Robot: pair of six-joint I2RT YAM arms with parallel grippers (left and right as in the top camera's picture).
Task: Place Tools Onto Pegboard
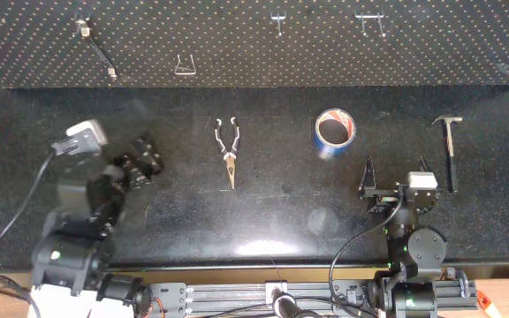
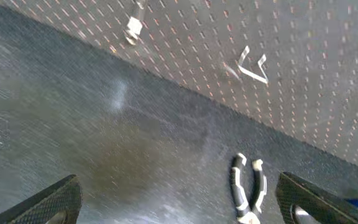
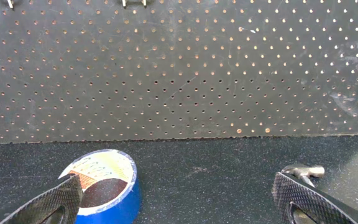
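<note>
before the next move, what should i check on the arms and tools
1. left end effector open and empty: ok
2. right end effector open and empty: ok
3. pliers lying free on the table: ok
4. tape roll and hammer apart from each other: ok
5. pegboard hook bare: ok
6. that hook suits the pliers: cannot tell

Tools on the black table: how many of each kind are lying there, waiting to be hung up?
pliers: 1
tape roll: 1
hammer: 1
Total: 3
</note>
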